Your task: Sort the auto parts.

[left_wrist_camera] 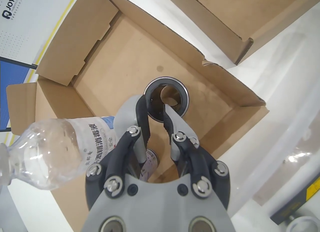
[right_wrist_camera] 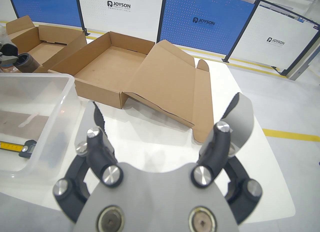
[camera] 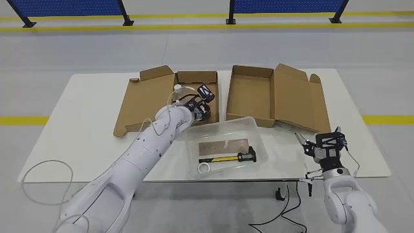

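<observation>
Item: steel bearing ring (left_wrist_camera: 183, 94), heavy, rigid, slick. Your left end effector (left_wrist_camera: 155, 109) pinches its wall, one finger in the bore, cardboard box (left_wrist_camera: 120, 50) beneath. Right end effector (right_wrist_camera: 167, 106) spread

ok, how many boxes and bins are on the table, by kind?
Cardboard boxes: 2, the left cardboard box and the right cardboard box
Clear plastic bin: 1
Total: 3
</observation>
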You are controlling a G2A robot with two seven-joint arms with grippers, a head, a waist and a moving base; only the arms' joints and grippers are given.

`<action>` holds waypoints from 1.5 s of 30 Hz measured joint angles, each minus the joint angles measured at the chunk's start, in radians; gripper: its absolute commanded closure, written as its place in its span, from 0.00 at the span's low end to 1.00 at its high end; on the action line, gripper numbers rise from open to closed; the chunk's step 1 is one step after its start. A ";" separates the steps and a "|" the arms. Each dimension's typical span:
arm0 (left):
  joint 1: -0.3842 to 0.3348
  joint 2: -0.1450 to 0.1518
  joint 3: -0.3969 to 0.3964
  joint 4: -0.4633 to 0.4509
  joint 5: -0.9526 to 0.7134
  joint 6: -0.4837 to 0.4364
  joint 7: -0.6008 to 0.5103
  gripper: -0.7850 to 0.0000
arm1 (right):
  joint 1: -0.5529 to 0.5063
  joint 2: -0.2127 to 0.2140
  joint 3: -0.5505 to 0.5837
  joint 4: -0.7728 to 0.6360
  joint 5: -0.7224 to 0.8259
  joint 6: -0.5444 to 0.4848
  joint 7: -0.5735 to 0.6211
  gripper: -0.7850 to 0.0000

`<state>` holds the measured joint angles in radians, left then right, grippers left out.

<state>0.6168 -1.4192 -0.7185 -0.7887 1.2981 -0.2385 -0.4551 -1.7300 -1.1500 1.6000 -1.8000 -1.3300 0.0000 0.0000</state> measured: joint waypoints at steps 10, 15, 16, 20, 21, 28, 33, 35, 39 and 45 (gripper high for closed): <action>0.007 0.000 -0.033 -0.033 0.007 -0.006 0.069 0.00 | 0.000 0.000 0.000 0.000 0.000 0.000 0.000 0.00; 0.046 0.019 -0.083 -0.125 -0.001 -0.014 0.117 0.00 | 0.000 0.000 0.000 0.000 0.000 0.000 0.000 0.00; 0.061 0.027 -0.102 -0.157 0.001 -0.012 0.126 0.00 | 0.000 0.000 0.000 0.000 0.000 0.000 0.000 0.00; 0.135 0.060 -0.181 -0.292 0.021 -0.001 0.158 0.00 | 0.000 0.000 0.000 0.000 0.000 0.000 0.000 0.00; 0.156 0.069 -0.203 -0.328 0.026 0.003 0.162 0.00 | 0.000 0.000 0.000 0.000 0.000 0.000 0.000 0.00; 0.359 0.130 -0.391 -0.632 0.067 0.014 0.150 0.00 | 0.000 0.000 0.000 0.000 0.000 0.000 0.000 0.00; 0.498 0.155 -0.499 -0.795 0.072 0.032 0.144 0.00 | 0.000 0.000 0.000 0.000 0.000 0.000 0.000 0.00; 0.557 0.163 -0.536 -0.853 0.087 0.048 0.154 0.00 | 0.000 0.000 0.000 0.000 0.000 0.000 0.000 0.00; 0.662 0.172 -0.595 -0.945 0.088 0.101 0.179 0.00 | 0.000 0.000 0.000 0.000 0.000 0.000 0.000 0.00; 0.794 0.179 -0.666 -1.038 0.117 0.202 0.236 0.00 | 0.000 0.000 0.000 0.000 0.000 0.000 0.000 0.00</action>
<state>1.4108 -1.2407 -1.3845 -1.8268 1.4153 -0.0368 -0.2189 -1.7300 -1.1500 1.6000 -1.8000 -1.3300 0.0000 0.0000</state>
